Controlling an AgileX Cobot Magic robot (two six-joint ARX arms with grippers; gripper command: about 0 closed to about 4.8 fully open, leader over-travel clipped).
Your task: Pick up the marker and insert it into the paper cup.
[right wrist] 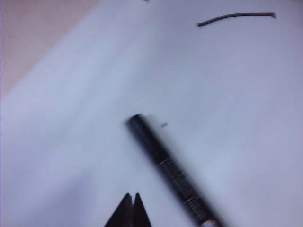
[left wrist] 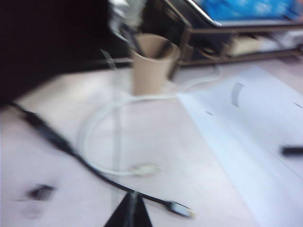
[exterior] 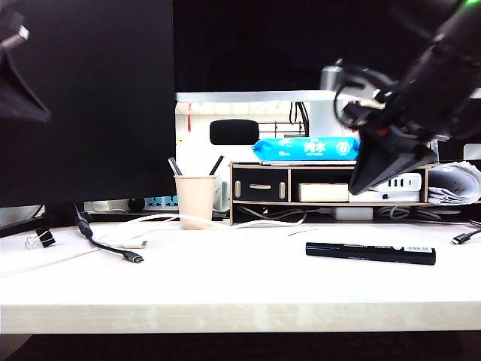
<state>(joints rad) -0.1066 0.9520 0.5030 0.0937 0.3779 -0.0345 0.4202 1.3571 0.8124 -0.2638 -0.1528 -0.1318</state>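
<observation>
With jaws pressed together and empty, the right gripper (right wrist: 131, 197) hangs above the marker (exterior: 370, 253), which lies flat well right of the paper cup (exterior: 195, 201), likely lining up a grasp, while the left gripper (left wrist: 129, 204), also closed, waits over the cables in front of the paper cup

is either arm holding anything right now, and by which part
Nothing is held. The right gripper, jaws shut, hangs above the marker lying on the table. The left gripper is also shut and empty.

The marker (exterior: 370, 253) lies on the table (exterior: 240, 297) below the right gripper (exterior: 359, 186); the cup (exterior: 195, 201) stands far to its left.
</observation>
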